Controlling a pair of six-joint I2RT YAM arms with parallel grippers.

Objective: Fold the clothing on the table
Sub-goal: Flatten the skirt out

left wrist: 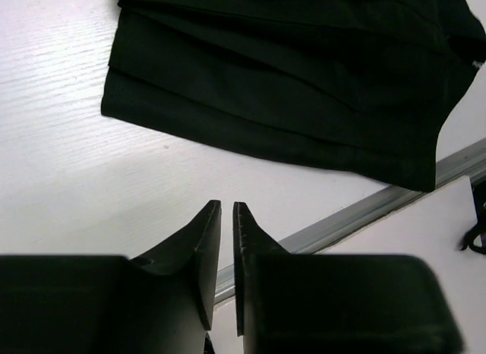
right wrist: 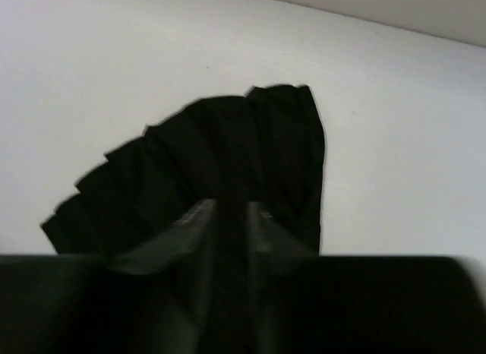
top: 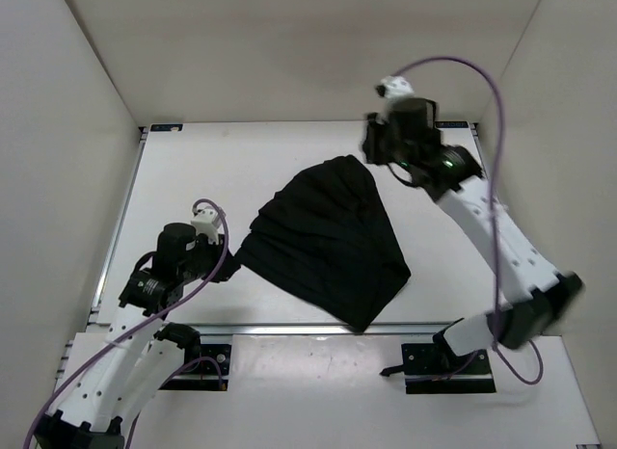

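Top view only: whole clothing (top: 328, 242) lies flat on the table (top: 193, 179), centre, slightly toward the near edge, its near corner right at the rail (top: 289, 327). Left gripper (top: 229, 249) is low, just beside the cloth's left corner. Right gripper (top: 371, 150) is at the far tip of the cloth. A green light (top: 446, 163) is lit on the right arm, and purple cables (top: 496, 102) run along both arms.

Left wrist view: the fingers (left wrist: 209, 240) are almost closed, only a sliver of gap, nothing between them. Cloth edge is ahead of the tips, apart from them, white table between. The rail runs diagonally at right.

Right wrist view: the fingers (right wrist: 194, 221) stand a narrow gap apart, above the cloth. The gap looks dark with fabric behind it. Cannot tell any pinch; the cloth looks flat on the table.

Clothing: plain black, soft, roughly fan-shaped, narrow at the far end and widest across the middle. Stepped pleat ridges run lengthwise, scalloped along one edge in the right wrist view, layered folds in the left wrist view.
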